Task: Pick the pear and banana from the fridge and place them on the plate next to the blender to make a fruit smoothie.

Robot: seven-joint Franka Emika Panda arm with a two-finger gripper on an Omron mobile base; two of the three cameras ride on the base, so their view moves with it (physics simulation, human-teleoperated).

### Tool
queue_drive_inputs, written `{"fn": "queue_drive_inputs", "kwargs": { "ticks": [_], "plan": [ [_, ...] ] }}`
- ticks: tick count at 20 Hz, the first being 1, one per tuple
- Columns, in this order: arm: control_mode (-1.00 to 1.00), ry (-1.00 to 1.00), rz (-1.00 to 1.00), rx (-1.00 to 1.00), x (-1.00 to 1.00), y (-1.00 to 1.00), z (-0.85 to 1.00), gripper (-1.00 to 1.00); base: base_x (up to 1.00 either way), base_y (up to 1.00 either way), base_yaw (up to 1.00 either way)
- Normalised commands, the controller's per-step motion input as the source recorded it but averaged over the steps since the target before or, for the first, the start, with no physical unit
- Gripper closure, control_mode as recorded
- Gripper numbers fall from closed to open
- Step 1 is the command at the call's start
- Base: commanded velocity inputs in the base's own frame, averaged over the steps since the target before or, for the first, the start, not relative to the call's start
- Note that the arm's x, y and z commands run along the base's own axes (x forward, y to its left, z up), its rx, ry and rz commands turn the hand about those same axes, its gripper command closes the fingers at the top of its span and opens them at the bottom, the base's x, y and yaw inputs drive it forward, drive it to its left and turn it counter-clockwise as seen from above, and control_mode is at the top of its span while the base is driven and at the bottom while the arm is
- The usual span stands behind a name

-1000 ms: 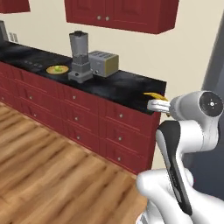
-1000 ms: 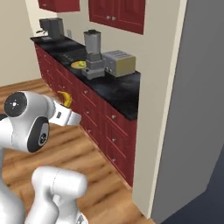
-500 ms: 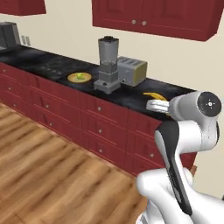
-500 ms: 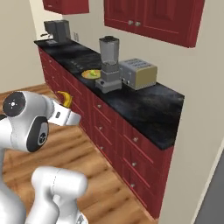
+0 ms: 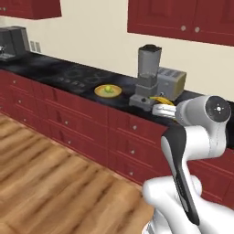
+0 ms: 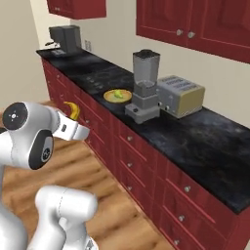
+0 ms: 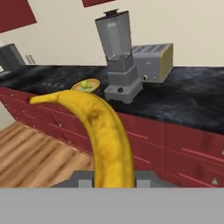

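Claw [image 7: 109,177] pinching the banana [image 7: 103,131], carrying it toward the plate [image 5: 108,91] beside the blender [image 5: 147,75]; next, reach over the table [image 6: 205,136] and lower it

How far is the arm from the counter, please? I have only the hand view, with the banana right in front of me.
Observer: The tool holds the banana out in front of the red drawers, not yet over the counter.
Operator: Thank you. Is the plate free to take it?
Observer: The plate sits just left of the blender. A small yellow-green fruit lies at its middle, with bare rim around it.
Operator: And what lies beyond the plate?
Observer: A black cooktop is set into the counter on the plate's far side from the blender.
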Motion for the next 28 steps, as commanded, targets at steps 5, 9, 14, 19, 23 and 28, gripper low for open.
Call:
{"fn": "queue_drive_inputs", "kwargs": {
  "ticks": [5,9,14,19,23,28],
  "plan": [
    [1.0,0.0,0.0,0.0,0.0,0.0,0.0,1.0,1.0,1.0,-0.34],
    [1.0,0.0,0.0,0.0,0.0,0.0,0.0,1.0,1.0,1.0,-0.5],
    [1.0,0.0,0.0,0.0,0.0,0.0,0.0,1.0,1.0,1.0,-0.47],
    [1.0,0.0,0.0,0.0,0.0,0.0,0.0,1.0,0.94,1.0,-0.43],
    [1.0,0.0,0.0,0.0,0.0,0.0,0.0,1.0,0.73,1.0,-0.46],
    [1.0,0.0,0.0,0.0,0.0,0.0,0.0,1.0,0.49,0.97,-0.47]
  ]
}}
